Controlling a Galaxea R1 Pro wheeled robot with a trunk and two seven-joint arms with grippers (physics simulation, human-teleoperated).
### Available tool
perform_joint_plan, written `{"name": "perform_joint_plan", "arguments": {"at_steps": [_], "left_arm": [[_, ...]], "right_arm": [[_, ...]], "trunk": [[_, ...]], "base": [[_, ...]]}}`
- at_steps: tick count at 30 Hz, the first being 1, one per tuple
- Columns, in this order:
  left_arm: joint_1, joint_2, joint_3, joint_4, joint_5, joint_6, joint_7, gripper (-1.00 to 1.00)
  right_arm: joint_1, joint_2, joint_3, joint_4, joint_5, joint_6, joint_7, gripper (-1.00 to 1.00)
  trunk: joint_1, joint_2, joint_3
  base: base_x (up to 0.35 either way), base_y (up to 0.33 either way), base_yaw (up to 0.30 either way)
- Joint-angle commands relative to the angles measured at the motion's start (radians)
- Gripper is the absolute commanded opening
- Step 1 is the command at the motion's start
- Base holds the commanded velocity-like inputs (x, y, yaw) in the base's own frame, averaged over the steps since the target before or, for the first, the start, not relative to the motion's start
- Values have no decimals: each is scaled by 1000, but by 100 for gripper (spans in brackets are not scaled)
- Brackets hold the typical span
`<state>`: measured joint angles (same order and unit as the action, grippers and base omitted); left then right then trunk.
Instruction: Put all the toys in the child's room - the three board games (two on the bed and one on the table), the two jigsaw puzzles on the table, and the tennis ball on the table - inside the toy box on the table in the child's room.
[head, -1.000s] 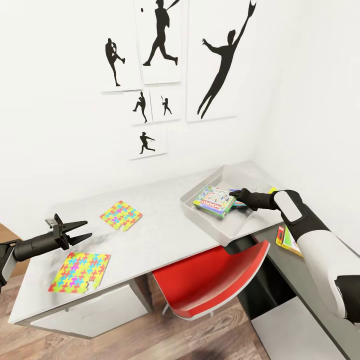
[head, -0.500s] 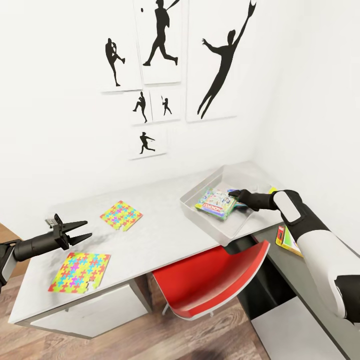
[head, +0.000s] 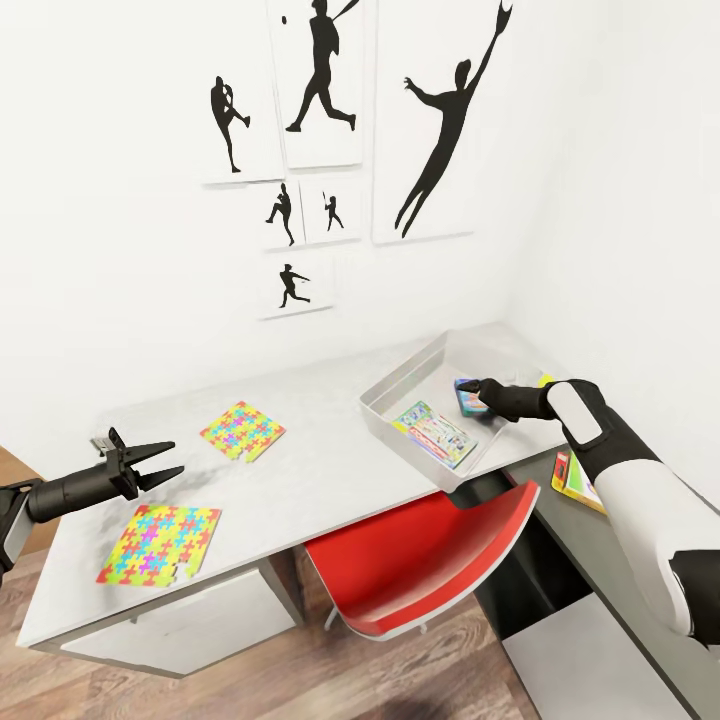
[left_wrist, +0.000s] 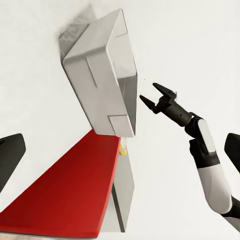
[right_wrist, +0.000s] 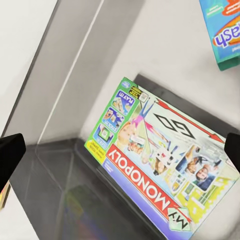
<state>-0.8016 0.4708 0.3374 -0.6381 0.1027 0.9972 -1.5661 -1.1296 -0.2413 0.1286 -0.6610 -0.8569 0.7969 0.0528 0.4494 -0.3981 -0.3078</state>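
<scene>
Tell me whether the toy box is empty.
Not empty: the toy box holds two board games, one flat on its floor, another by the right gripper.

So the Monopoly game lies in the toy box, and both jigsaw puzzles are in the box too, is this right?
Not quite. The Monopoly game does lie in the toy box, but both jigsaw puzzles lie outside it on the table, near the left gripper, as the head view shows.
</scene>
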Motion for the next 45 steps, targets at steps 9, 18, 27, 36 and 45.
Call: {"name": "perform_joint_plan", "arguments": {"at_steps": [9, 18, 27, 36, 45], "left_arm": [[-1, 0, 0, 0, -1, 11, -5, 100], [-1, 0, 0, 0, -1, 11, -5, 100], [-1, 0, 0, 0, -1, 11, -5, 100], [-1, 0, 1, 0, -1, 11, -5, 100], [-1, 0, 1, 0, -1, 11, -5, 100]], "right_arm": [[0, -3, -5, -7, 2, 4, 13, 100], [2, -4, -11, -19, -2, 3, 17, 100], [2, -3, -42, -21, -3, 6, 18, 100], [4, -2, -59, -22, -4, 8, 16, 100], [4, -2, -62, -22, -4, 8, 18, 100]], "trunk": [[1, -2, -2], [1, -2, -2], [1, -2, -2], [1, -2, 6], [1, -2, 21]], "base": [[0, 0, 0], [0, 0, 0], [0, 0, 0], [0, 0, 0], [0, 0, 0]]}}
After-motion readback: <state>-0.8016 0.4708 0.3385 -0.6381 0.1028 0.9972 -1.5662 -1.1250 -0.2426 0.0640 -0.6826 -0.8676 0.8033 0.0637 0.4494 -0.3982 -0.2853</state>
